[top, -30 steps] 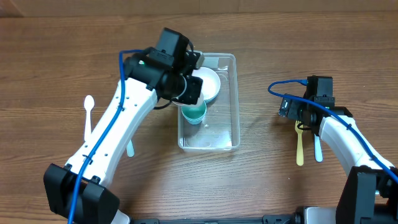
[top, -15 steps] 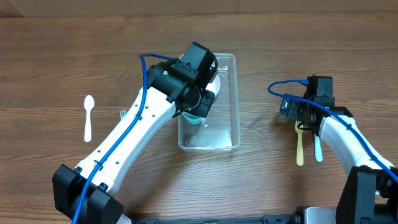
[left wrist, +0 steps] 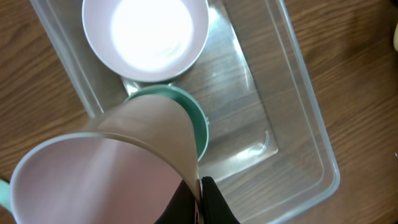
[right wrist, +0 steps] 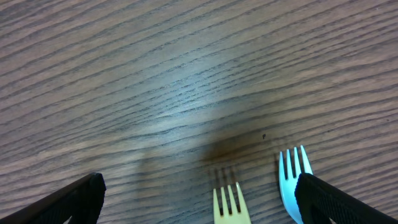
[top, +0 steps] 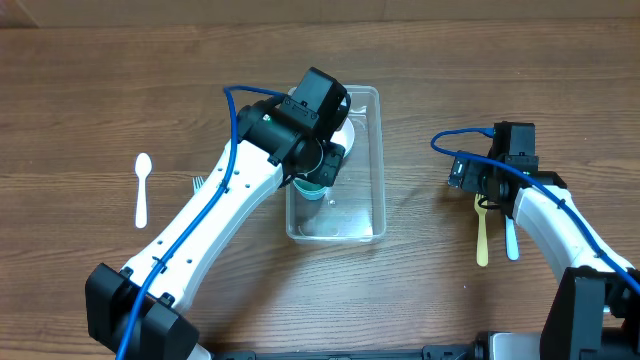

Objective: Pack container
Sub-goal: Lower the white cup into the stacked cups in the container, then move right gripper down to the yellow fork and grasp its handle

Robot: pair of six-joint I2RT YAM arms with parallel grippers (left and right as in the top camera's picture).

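Note:
The container [top: 378, 170] is a clear rectangular tub at the table's middle. Inside it the left wrist view shows a white bowl [left wrist: 146, 34] at the far end and a teal bowl [left wrist: 200, 124] beside it. My left gripper [left wrist: 200, 196] is shut on the rim of a pale pink cup [left wrist: 99, 174], held tilted over the teal bowl and the tub's near part [left wrist: 298, 124]. From overhead the left gripper [top: 325, 160] covers most of the bowls. My right gripper [right wrist: 205, 202] stands open just above the table, over a yellow fork [right wrist: 230, 205] and a blue fork [right wrist: 291, 177].
A white spoon [top: 142, 188] lies at the far left. The tines of another fork [top: 198, 183] show from under the left arm. The yellow fork [top: 482, 235] and blue fork [top: 511, 240] lie side by side below the right gripper [top: 490, 198].
A second ago the left gripper was already over the tub; it has shifted only slightly with the cup and is still moving slowly over the tub. The right arm has not moved.

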